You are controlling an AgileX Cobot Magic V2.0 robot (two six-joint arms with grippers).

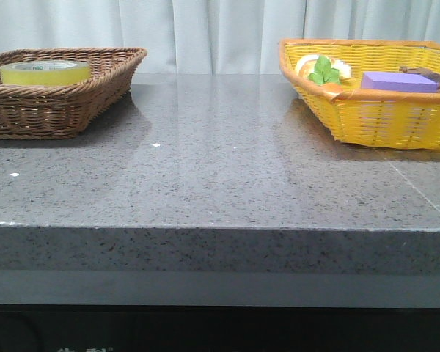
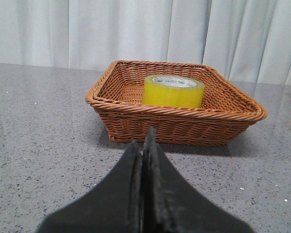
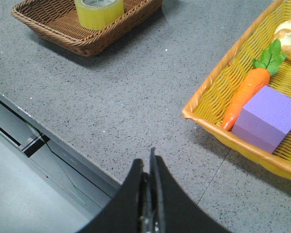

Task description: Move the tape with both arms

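The yellow tape roll [image 1: 44,72] lies flat in a brown wicker basket [image 1: 95,88] at the table's far left. It also shows in the left wrist view [image 2: 173,91] and in the right wrist view [image 3: 99,11]. My left gripper [image 2: 143,141] is shut and empty, low over the table, a short way in front of the brown basket [image 2: 136,114]. My right gripper [image 3: 148,160] is shut and empty above the table's front edge, apart from both baskets. Neither gripper shows in the front view.
A yellow wicker basket [image 1: 381,117] at the far right holds a purple block [image 1: 398,81], a toy carrot [image 3: 245,94] and a pale item [image 3: 288,34]. The grey stone table [image 1: 220,161] lies between the baskets. White curtains hang behind.
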